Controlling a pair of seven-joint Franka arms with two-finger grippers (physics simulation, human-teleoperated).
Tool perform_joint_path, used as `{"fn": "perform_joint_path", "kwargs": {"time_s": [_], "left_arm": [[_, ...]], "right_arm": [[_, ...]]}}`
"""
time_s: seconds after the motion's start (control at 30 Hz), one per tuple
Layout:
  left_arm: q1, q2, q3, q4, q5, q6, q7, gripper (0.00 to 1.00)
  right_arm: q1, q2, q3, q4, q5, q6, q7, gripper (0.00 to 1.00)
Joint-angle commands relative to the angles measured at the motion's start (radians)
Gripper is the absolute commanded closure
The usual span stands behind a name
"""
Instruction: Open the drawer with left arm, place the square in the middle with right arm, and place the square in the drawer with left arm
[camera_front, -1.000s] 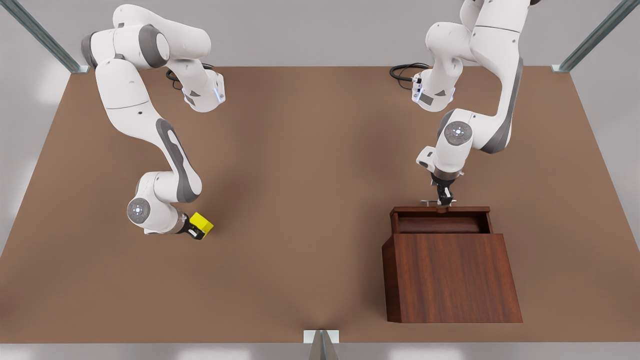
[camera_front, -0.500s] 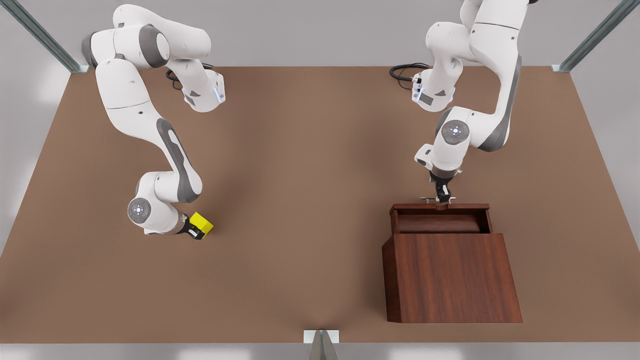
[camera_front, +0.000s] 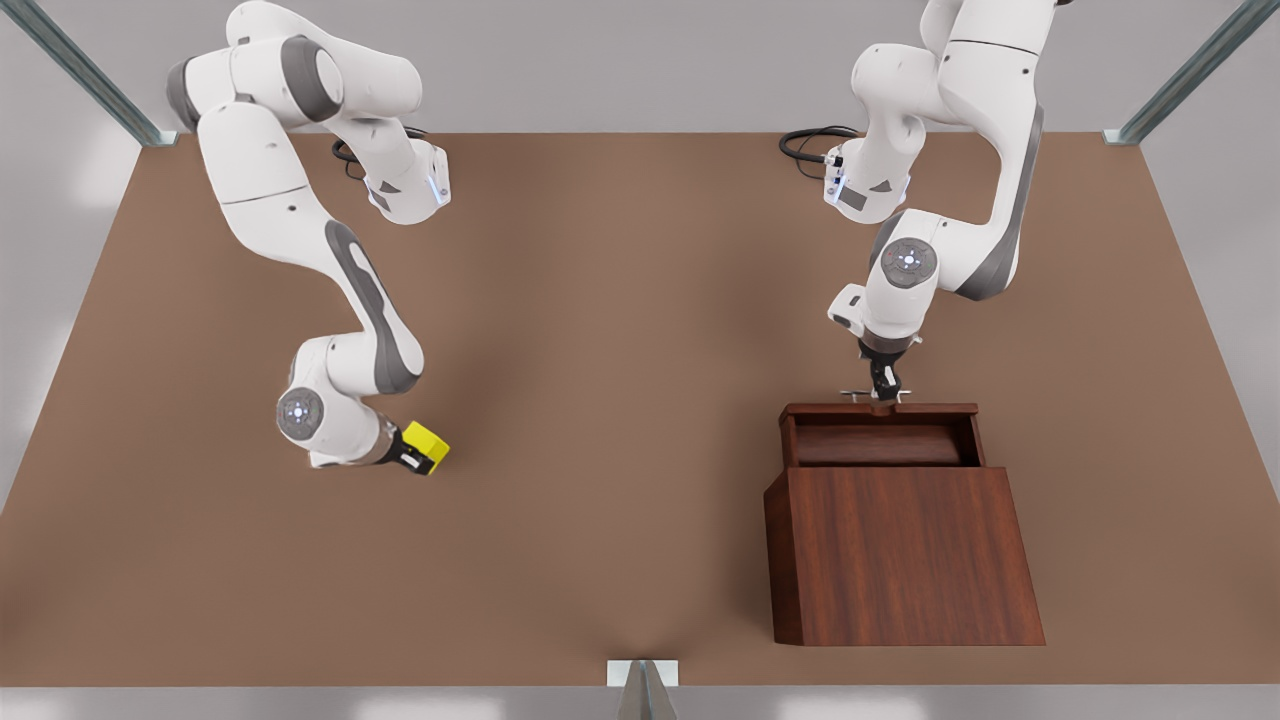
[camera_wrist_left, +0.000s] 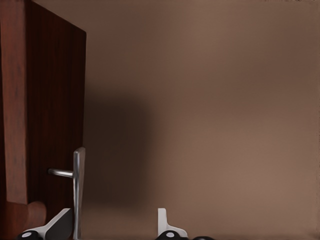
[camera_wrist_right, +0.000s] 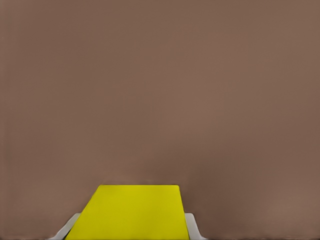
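The square, a small yellow cube, is held in my right gripper low over the table at the front view's left. In the right wrist view the square sits between the fingertips. At the front view's right, the drawer stands pulled out from the wooden cabinet. My left gripper is at its silver handle. In the left wrist view the left gripper is open, with the handle close beside one finger. The middle is bare tabletop.
Both arm bases stand at the far edge, with a black cable beside the one on the front view's right. Metal frame posts mark the far corners, and a bracket sits at the near edge.
The drawer has slid a little farther out of the cabinet with the left gripper at its handle. The right gripper has carried the square slightly toward the front view's right.
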Motion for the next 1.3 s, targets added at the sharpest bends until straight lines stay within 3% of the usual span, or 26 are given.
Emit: {"fn": "perform_joint_path", "kwargs": {"time_s": [0.0,0.1,0.2,0.37,0.43,0.5,0.6,0.73,0.87,0.9,0.93,1.0,1.13,1.23,1.27], "left_arm": [[-0.008,0.001,0.000,0.000,-0.010,-0.014,0.005,0.14],[-0.010,-0.007,-0.001,0.002,-0.010,-0.020,0.005,0.14],[-0.010,-0.030,-0.014,0.002,-0.010,-0.041,0.005,0.14],[-0.010,-0.085,-0.024,0.028,-0.038,-0.054,-0.003,0.12],[-0.010,-0.058,-0.037,0.213,-0.199,-0.270,-0.142,0.00],[-0.008,0.007,-0.116,0.427,-0.277,-0.462,-0.561,0.00],[0.003,0.152,-0.129,0.697,-0.332,-0.584,-0.802,0.00],[0.050,0.165,-0.142,0.780,-0.331,-0.729,-0.934,0.00],[0.072,0.165,-0.196,0.789,-0.328,-0.746,-0.963,0.00],[0.072,0.165,-0.196,0.789,-0.328,-0.746,-0.963,0.00],[0.072,0.165,-0.198,0.789,-0.328,-0.746,-0.963,0.00],[0.069,0.165,-0.199,0.789,-0.331,-0.747,-0.974,0.00],[0.070,0.175,-0.232,0.789,-0.332,-0.742,-1.037,0.00],[0.068,0.212,-0.276,0.789,-0.334,-0.721,-1.158,0.00],[0.067,0.232,-0.316,0.789,-0.331,-0.663,-1.347,0.00]], "right_arm": [[0.027,-0.010,0.011,0.000,-0.001,-0.035,0.161,0.23],[0.119,-0.023,0.011,0.003,0.006,-0.046,0.310,0.23],[0.139,-0.023,0.079,0.009,0.006,-0.046,0.488,0.23],[0.325,-0.013,0.080,0.086,0.004,-0.041,0.890,0.23],[0.372,0.007,0.080,0.124,0.003,-0.037,0.999,0.23],[0.408,0.039,0.079,0.146,-0.004,-0.032,1.090,0.23],[0.463,0.099,0.074,0.216,-0.004,-0.032,1.234,0.23],[0.521,0.152,0.072,0.279,0.001,-0.032,1.422,0.22],[0.575,0.174,0.074,0.333,0.004,-0.032,1.560,0.19],[0.579,0.178,0.074,0.339,0.001,-0.032,1.597,0.00],[0.578,0.178,0.072,0.342,-0.001,-0.032,1.603,0.00],[0.550,0.171,0.071,0.360,-0.005,-0.034,1.585,0.00],[0.392,0.135,0.074,0.360,-0.005,-0.073,1.165,0.00],[0.208,0.037,0.066,0.359,-0.005,-0.170,0.470,0.00],[0.190,-0.007,0.011,0.359,-0.005,-0.233,0.237,0.00]]}}
